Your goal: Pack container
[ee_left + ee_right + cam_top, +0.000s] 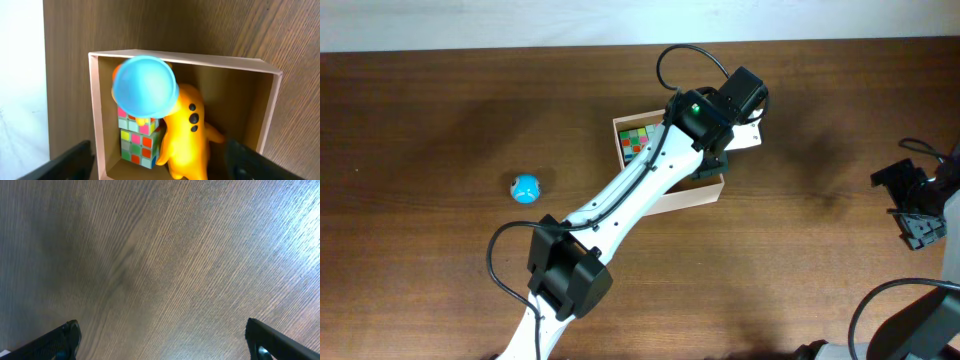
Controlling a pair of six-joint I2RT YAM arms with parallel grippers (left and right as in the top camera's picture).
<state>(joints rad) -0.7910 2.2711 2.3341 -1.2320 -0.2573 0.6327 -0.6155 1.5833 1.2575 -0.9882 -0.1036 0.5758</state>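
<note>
- A blue ball (525, 187) is lying on the worktop (420, 120), well apart at the container's 9 o'clock.
- The container (692, 196) is sitting mid-worktop, holding a cube (136, 142) and a yellow toy (187, 132), with a blurred blue round piece (145, 85) over the cube. Thin-walled, it is probably light and flexing easily, so pinching a wall near a corner looks safest.
- The left claw (160, 162) is hanging above it, spread wide and gripping nothing.
- The right claw (167, 340), at 3 o'clock, is gaping over the worktop, empty.
</note>
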